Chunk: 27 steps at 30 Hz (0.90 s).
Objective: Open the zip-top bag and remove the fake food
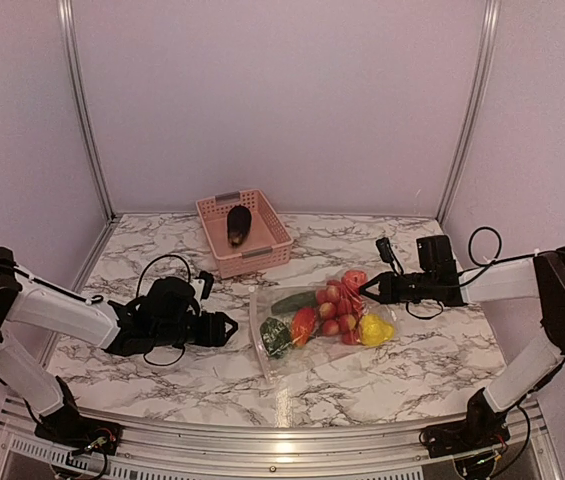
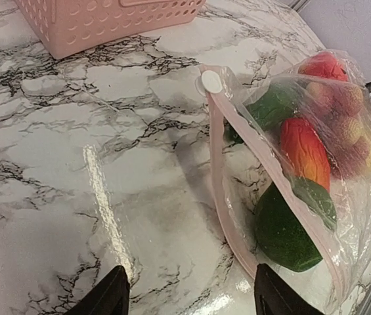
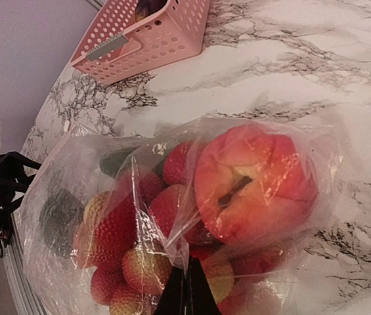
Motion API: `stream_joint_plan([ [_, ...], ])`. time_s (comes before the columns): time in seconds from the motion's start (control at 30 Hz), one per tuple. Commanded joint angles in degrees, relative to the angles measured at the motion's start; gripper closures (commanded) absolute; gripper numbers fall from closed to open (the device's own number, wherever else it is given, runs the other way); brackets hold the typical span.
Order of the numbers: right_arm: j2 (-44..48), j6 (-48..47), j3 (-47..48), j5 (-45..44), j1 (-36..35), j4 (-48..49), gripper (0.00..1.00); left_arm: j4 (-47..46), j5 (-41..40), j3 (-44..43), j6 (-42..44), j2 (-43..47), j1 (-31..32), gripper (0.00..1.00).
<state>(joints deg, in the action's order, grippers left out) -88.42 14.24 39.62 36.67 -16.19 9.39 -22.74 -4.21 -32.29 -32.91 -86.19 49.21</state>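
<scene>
The zip-top bag [image 1: 264, 312] lies flat on the worktop [image 1: 412, 350], right of centre and in front of the pink basket [image 1: 252, 262]. Most of the fake food [image 1: 332, 312] is inside the bag: green, red, pinkish-red and yellow pieces. The eggplant [image 1: 238, 224] lies in the basket. The right pincer [image 1: 366, 289] is together, clamped on a fold of the bag's film at its far-right edge. The left pincer [image 1: 230, 328] sits low over the worktop, fingers [image 2: 109, 295] apart and empty, just beside the zip strip [image 2: 221, 170].
</scene>
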Motion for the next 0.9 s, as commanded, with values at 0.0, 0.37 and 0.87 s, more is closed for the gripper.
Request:
stream_joint_plan([
  [0.0, -0.6, -1.1, 0.4, -0.5, -0.5, -0.9, 1.0, -3.5, -1.6, -4.3, -2.3, -7.1, 3.8, 0.35],
  [0.37, -0.6, -1.2, 0.4, -0.1, -0.5, -0.6, 1.0, -4.8, -2.7, -9.8, -3.1, -9.8, 8.4, 0.35],
  [0.87, -0.4, -0.9, -0.1, 0.4, -0.5, 0.0, 1.0, 9.1, -3.6, -22.9, -2.2, -21.2, 10.3, 0.21],
])
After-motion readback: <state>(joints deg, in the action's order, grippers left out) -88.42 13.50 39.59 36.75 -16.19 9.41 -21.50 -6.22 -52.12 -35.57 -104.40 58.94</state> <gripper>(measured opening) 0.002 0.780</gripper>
